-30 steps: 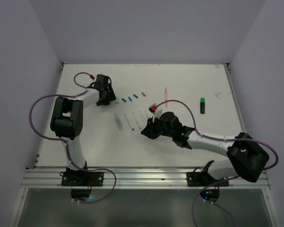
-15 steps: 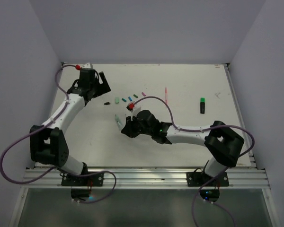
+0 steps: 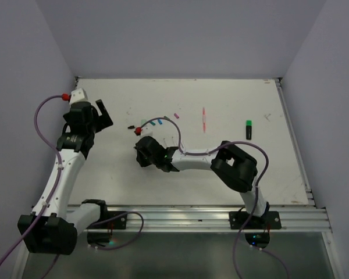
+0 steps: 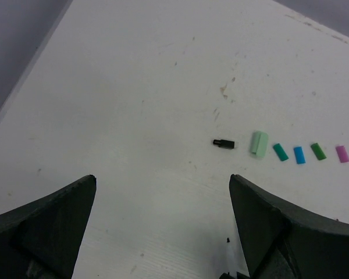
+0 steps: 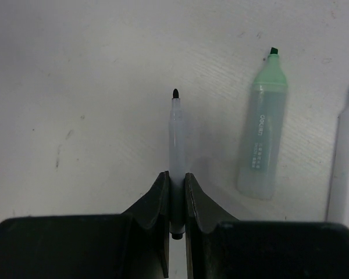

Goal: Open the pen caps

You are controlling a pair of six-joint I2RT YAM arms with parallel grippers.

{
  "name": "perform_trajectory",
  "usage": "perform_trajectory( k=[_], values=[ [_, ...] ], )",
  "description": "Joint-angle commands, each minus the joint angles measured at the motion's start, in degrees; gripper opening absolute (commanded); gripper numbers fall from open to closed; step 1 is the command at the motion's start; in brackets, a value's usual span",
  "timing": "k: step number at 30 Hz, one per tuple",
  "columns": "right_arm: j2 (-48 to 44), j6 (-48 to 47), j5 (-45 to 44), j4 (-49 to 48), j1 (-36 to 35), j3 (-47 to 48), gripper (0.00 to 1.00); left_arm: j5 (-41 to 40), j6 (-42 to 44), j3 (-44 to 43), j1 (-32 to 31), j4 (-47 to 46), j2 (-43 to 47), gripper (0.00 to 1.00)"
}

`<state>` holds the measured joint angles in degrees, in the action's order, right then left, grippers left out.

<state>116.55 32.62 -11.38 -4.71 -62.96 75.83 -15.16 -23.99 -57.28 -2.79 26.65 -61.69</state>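
Observation:
In the left wrist view the pen caps lie in a row: a black cap (image 4: 224,143), a pale green cap (image 4: 259,144), then teal (image 4: 280,152), blue (image 4: 299,154), dark green (image 4: 318,151) and magenta (image 4: 342,153). My left gripper (image 4: 163,180) hangs open and empty, short of the black cap (image 3: 131,126). My right gripper (image 5: 175,177) is shut on a thin white pen (image 5: 175,131) with a bare black tip, held low over the table. From above, the right gripper (image 3: 142,152) sits just below the cap row, and the left gripper (image 3: 103,116) is off to its left.
An uncapped pale green highlighter (image 5: 262,139) and a white pen with a teal tip (image 5: 346,163) lie right of the held pen. A pink pen (image 3: 204,119) and a black highlighter with a green cap (image 3: 249,129) lie further right. The right arm's cable (image 3: 163,121) arches over the caps.
My left gripper opened wide and drew back leftward, leaving the black cap at the left end of the row. The right arm swung left, carrying the white pen.

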Motion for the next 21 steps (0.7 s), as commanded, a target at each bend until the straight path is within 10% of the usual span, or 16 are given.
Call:
perform_trajectory(
  k=[1,21],
  values=[
    [3.5,3.0,-6.7,4.5,-0.1,5.0,0.05,-4.5,2.6,4.4,0.8,-3.1,1.0,1.00],
    [12.6,2.0,-14.5,12.8,-1.6,13.4,0.20,0.0,1.8,5.1,4.4,-3.6,1.7,1.00]
  ],
)
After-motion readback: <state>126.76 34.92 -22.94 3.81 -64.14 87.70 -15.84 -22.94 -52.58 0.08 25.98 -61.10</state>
